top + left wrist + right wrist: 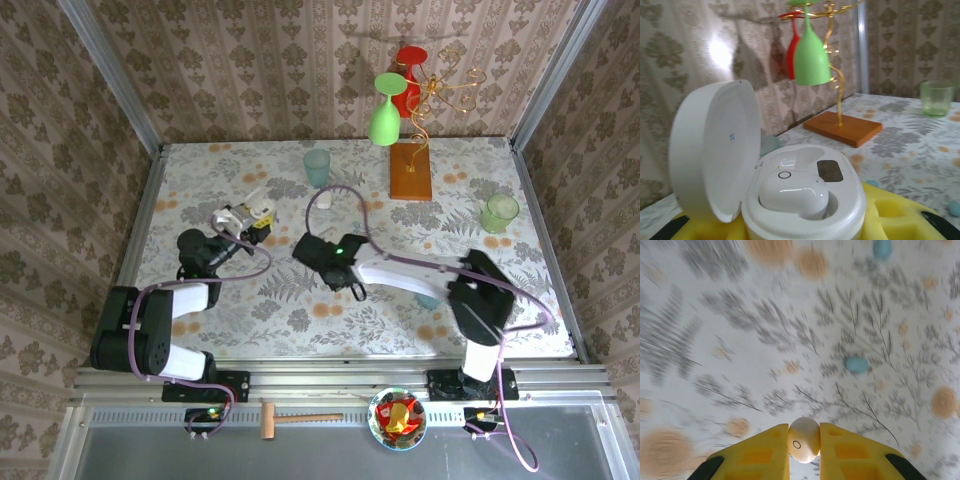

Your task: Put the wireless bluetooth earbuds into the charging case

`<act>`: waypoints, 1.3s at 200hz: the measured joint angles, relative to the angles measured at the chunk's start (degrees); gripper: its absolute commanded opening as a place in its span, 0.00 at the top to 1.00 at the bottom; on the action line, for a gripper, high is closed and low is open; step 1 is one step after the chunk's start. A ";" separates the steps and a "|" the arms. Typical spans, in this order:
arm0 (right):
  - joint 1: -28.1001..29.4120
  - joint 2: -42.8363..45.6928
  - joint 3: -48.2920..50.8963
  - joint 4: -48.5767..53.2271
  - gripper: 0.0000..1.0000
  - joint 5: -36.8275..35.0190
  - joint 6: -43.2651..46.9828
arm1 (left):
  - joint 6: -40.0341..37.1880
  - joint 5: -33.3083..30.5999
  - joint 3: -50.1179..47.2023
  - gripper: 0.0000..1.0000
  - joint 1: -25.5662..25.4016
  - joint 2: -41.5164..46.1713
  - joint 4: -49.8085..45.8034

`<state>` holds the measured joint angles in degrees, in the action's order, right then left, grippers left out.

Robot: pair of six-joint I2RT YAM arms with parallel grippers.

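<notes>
The white charging case (852,202) sits between the yellow fingers (890,215) of my left gripper (805,227), which is shut on it. Its round lid (715,150) stands open to the left. One white earbud (792,192) lies in a socket of the case. From above, the left gripper (245,220) is at the table's left middle. My right gripper (804,441) is shut on a second white earbud (804,439), held above the patterned table. The right gripper (350,283) hangs near the table's centre. Light blue earbuds (856,364) (882,247) lie loose on the cloth.
A wooden stand (411,172) with gold wire holds an upside-down green glass (385,110) and a red one at the back. A teal cup (317,166) stands at the back centre and a green cup (499,212) at the right. Papered walls enclose the table.
</notes>
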<state>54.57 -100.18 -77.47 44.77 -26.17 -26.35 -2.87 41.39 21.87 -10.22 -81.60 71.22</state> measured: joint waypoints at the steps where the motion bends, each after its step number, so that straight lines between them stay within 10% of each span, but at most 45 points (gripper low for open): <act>1: -0.13 0.52 0.15 -0.50 0.82 0.39 0.04 | 0.00 0.17 0.09 0.76 -0.09 -0.13 0.00; 119: -16.35 16.96 7.37 -34.40 0.83 47.54 -10.08 | 5.51 18.73 8.83 0.76 -5.60 -7.21 0.42; 260: -17.59 13.42 5.64 -39.41 0.83 53.13 -12.07 | 7.72 26.82 10.49 0.76 -6.32 -7.72 0.48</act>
<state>36.97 -86.76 -71.83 5.37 26.96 -38.41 4.84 68.20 32.36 -16.53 -89.32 71.70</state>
